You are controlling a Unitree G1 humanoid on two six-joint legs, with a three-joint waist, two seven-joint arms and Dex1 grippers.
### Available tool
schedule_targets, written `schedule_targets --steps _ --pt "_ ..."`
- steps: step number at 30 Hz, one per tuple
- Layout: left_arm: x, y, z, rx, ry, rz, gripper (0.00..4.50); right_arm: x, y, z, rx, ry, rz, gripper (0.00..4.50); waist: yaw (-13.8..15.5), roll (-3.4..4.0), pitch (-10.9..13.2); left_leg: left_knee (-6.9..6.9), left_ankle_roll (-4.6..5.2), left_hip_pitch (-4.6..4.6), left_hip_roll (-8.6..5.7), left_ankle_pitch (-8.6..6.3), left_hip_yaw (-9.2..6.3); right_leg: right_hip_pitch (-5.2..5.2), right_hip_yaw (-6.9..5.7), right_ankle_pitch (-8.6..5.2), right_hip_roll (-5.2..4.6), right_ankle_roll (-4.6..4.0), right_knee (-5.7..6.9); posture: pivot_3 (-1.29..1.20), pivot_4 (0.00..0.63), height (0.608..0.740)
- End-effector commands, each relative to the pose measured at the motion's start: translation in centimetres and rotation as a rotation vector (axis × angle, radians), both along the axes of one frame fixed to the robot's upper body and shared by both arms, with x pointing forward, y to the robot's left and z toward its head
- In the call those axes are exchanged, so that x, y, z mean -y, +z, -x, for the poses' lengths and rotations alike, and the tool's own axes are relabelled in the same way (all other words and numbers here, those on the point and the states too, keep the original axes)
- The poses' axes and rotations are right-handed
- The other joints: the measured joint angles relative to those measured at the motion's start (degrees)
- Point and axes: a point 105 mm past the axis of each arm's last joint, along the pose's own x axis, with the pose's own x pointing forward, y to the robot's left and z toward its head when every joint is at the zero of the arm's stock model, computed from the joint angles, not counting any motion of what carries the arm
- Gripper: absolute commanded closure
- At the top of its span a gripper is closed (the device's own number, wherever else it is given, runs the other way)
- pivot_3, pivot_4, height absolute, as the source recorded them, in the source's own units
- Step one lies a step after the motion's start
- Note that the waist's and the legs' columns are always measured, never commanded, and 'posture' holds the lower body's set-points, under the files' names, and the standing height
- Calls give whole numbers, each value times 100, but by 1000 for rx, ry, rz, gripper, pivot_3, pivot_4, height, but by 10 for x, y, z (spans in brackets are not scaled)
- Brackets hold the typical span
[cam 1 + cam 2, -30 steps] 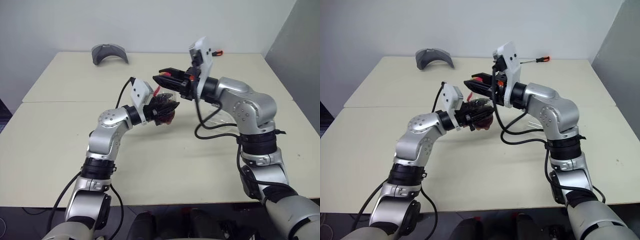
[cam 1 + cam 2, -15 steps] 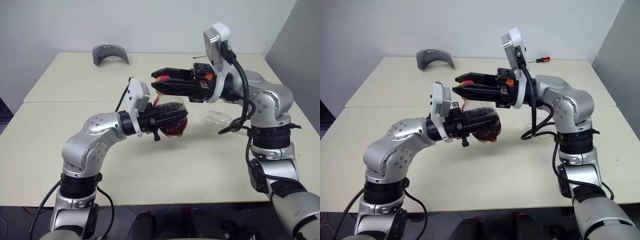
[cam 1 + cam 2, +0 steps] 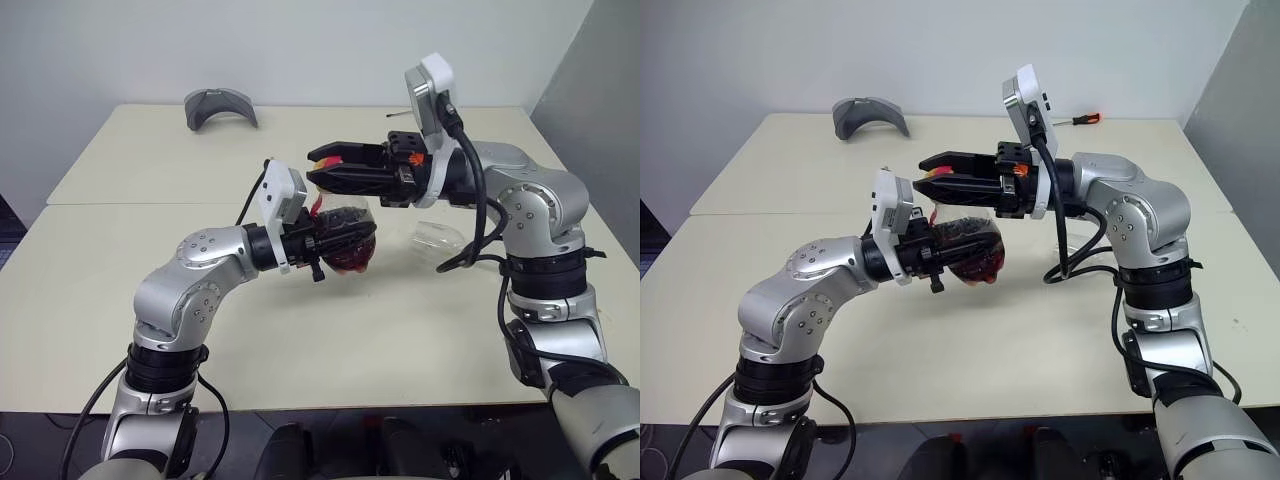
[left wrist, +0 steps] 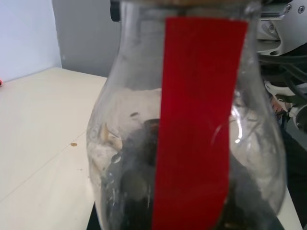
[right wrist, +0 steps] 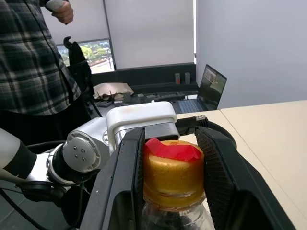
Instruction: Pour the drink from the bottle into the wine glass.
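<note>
The bottle (image 3: 345,240) is held upright in the air above the middle of the table (image 3: 120,290), gripped around its round body by the left gripper (image 3: 335,243), whose fingers are closed tight on it. The drink (image 3: 975,265), dark reddish-brown, fills the lower part of the body; the upper part is clear. The right gripper (image 5: 172,178) reaches in level from the right, its two black fingers (image 5: 125,191) set on either side of the yellow cap (image 5: 172,172) and pressed against it. A red label strip (image 4: 199,120) runs down the bottle's side and over the top of the cap; no writing can be read on it.

The wine glass (image 3: 438,238) lies on its side on the table toward the right edge, behind the right arm, well apart from the bottle; it looks empty.

The table is pale cream, made of two tops pushed together with a seam across. A grey curved object (image 3: 219,105) sits near the far left corner, and a small screwdriver with an orange handle (image 3: 1080,119) lies at the far edge. Behind is a plain white wall. In the right wrist view a person in a plaid shirt (image 5: 33,62) stands by a window, near a desk with a laptop (image 5: 211,86).
</note>
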Motion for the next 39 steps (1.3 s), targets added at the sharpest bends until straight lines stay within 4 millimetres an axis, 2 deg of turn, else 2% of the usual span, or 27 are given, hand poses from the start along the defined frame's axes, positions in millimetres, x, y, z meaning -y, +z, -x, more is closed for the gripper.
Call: schedule_targets --steps 1,13,30,33,39 --pt "-7 22 -3 102 35 22 3476 7 3 3 35 -17 10 3109 0 0 0 0 0 0 0 0 0 0 0 0 0 0 0 0 150 740" --pt "-33 5 -23 90 165 -10 3513 19 4 5 24 -118 -6 3109 3 3 3 0 1 0 0 -1 0 0 0 0 0 0 0 0 150 740" --pt "-30 1 -29 92 164 -12 3548 12 4 4 42 -138 -2 3109 2 4 5 -1 6 0 0 -3 0 0 0 0 0 0 -1 0 150 740" --pt "-29 2 -29 92 162 -9 3548 11 7 4 38 -130 -17 2231 3 4 5 -1 6 0 0 -3 0 0 0 0 0 0 -1 0 150 740" --pt "-30 1 -29 91 164 -8 3548 13 13 5 41 -137 -38 76 2 5 6 -1 6 -1 0 -4 0 -1 -1 0 0 0 -1 0 150 740"
